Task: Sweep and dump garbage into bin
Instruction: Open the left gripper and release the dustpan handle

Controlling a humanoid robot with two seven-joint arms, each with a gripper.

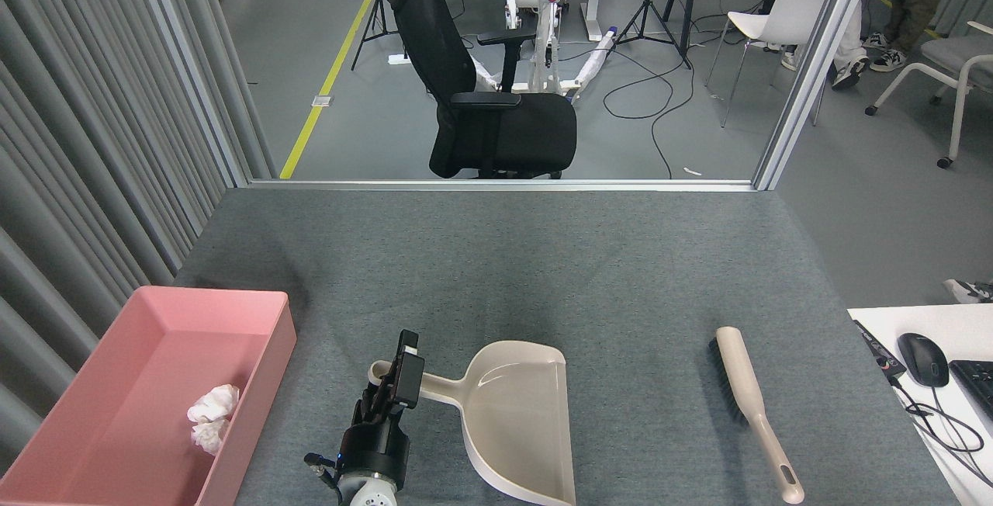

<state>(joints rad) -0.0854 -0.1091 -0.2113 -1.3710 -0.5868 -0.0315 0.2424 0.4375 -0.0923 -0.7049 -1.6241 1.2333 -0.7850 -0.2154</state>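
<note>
Our left pincer (396, 382) is closed on the handle of the beige dustpan (518, 421), near the handle's looped end; our right pincer is not in view. We judge the dustpan light and stiff, a smooth plastic that could slip or twist between the fingers, so the handle is the sound place to hold it, close to the pan for less swing. Its scoop appears empty and rests on the grey surface (496, 273). The garbage (211, 417), two crumpled white tissue wads, lies in the pink bin (256, 300) at the left, against its right wall; we judge the wads soft and nearly weightless, apt to roll or blow off rather than break. Nothing else shows in the bin. The brush (749, 397) lies loose on the surface, well apart to the right.
</note>
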